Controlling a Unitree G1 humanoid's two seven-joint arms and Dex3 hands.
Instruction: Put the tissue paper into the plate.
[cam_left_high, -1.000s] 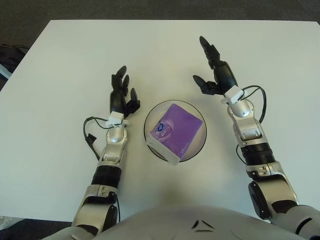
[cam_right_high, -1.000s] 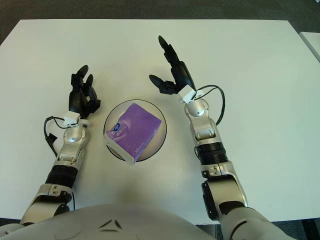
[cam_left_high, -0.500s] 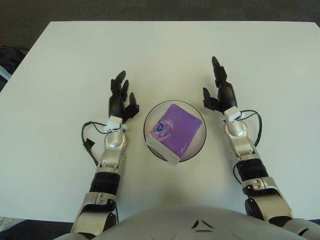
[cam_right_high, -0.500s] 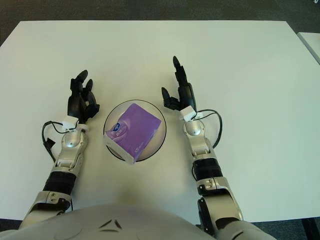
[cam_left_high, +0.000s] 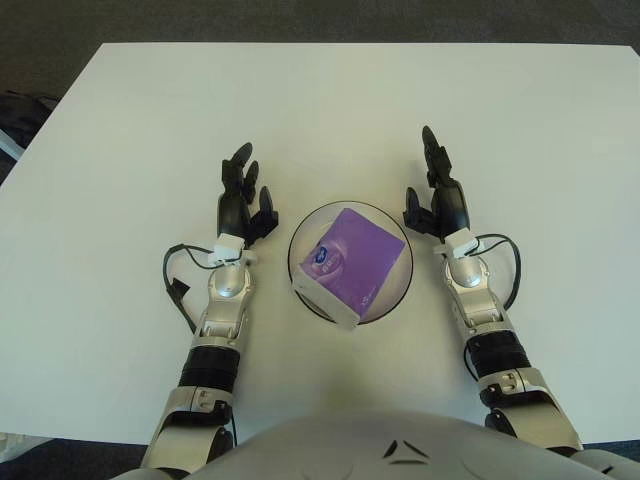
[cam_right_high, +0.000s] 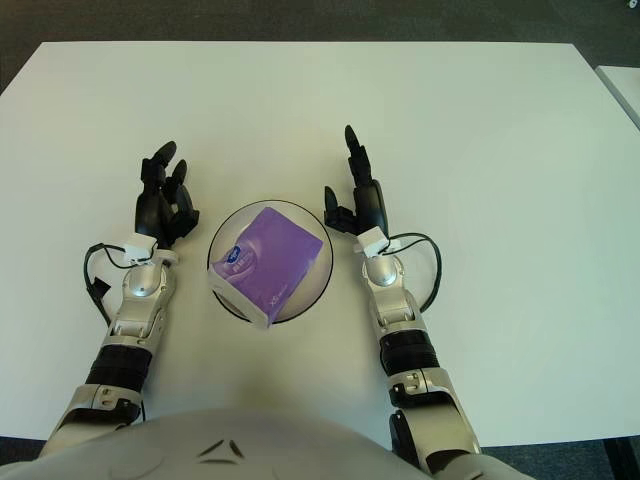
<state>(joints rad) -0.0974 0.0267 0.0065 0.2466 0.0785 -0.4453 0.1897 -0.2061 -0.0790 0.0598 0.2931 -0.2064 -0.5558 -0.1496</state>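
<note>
Two open, empty hands flank the plate (cam_left_high: 395, 290): left hand (cam_left_high: 243, 195) and right hand (cam_left_high: 437, 195) sit about equally near the purple tissue pack (cam_left_high: 348, 262), which lies diagonally inside.

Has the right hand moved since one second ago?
Yes. The right hand has drawn back toward the robot, now beside the plate on its right; fingers open.
</note>
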